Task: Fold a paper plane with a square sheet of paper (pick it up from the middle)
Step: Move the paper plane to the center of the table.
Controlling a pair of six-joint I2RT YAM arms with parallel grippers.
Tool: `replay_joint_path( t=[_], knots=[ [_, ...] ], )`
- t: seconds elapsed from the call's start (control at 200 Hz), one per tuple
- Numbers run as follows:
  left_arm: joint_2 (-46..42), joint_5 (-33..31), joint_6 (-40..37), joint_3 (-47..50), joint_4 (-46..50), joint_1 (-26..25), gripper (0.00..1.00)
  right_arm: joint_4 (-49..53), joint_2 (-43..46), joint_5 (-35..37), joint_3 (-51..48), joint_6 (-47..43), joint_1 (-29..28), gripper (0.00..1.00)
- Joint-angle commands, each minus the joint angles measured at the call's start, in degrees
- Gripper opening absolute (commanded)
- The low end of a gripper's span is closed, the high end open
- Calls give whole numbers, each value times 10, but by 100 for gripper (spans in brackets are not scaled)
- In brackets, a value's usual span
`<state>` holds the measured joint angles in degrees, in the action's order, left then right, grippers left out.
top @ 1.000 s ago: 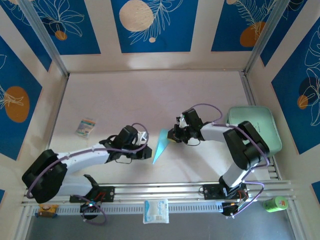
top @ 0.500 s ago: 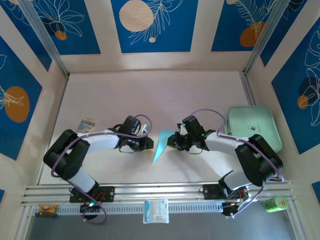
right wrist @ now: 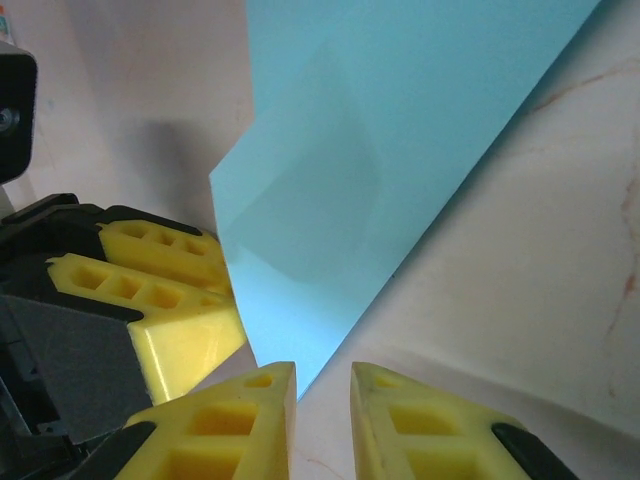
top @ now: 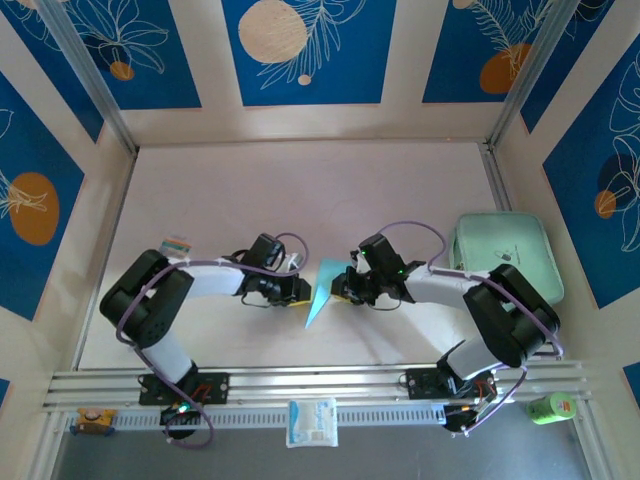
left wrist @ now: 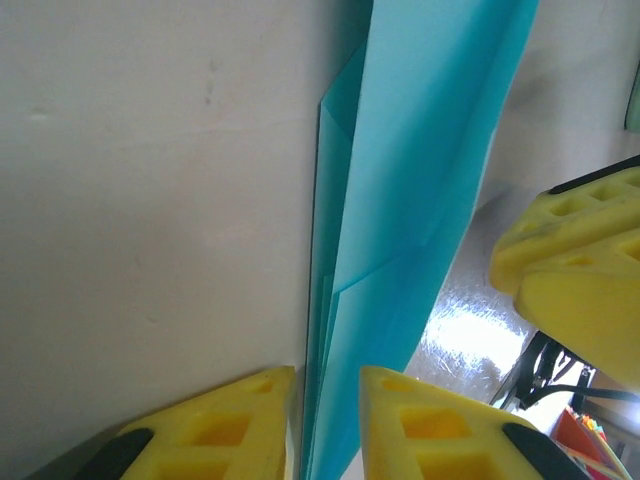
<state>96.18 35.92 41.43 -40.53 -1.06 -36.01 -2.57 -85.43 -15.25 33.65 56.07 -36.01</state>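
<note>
I'm working in a lab-style robot test cell, not a home. A pale table [top: 300,190] is boxed in by printed blue panels [top: 300,50] across the top and both sides of the frame. Metal posts [top: 90,75] stand at the corners, and a slotted rail [top: 320,382] along the bottom carries both arm bases [top: 180,388].

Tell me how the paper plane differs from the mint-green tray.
Colour: the paper plane is light blue, while the tray is mint green.
Shape: the paper plane is slim and pointed, with folded layers; the tray is a broad rounded rectangle.
Place: the paper plane is near the middle of the table; the tray sits by its right edge.
Both are pale, cool colours.
</note>
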Motion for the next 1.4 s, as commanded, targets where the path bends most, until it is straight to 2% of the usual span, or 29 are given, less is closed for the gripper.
replay_joint_path(
  t=[0.0,0.265,0.445,0.845,0.995,1.09,1.22,1.395],
  knots=[
    [16,23,-13,-17,-5,-1,25,-18,-14,-20,-10,9,-4,22],
    [33,31,-11,-30,-4,-14,26,-27,-27,-30,-10,10,-4,21],
    [38,33,-8,-35,-10,-21,25,-29,-32,-32,-15,23,-4,16],
    [52,56,-1,-34,-38,-29,25,-38,-44,-40,-20,35,-4,16],
    [52,57,-2,-33,-47,-32,19,-42,-42,-41,-22,34,-4,15],
    [48,52,-8,-34,-46,-38,13,-43,-38,-41,-24,34,-3,15],
    [12,2,-17,-29,-31,-46,4,-37,-13,-27,-33,33,2,16],
    [-74,-135,-55,-36,50,-70,2,9,46,15,-43,28,12,16]
  ],
)
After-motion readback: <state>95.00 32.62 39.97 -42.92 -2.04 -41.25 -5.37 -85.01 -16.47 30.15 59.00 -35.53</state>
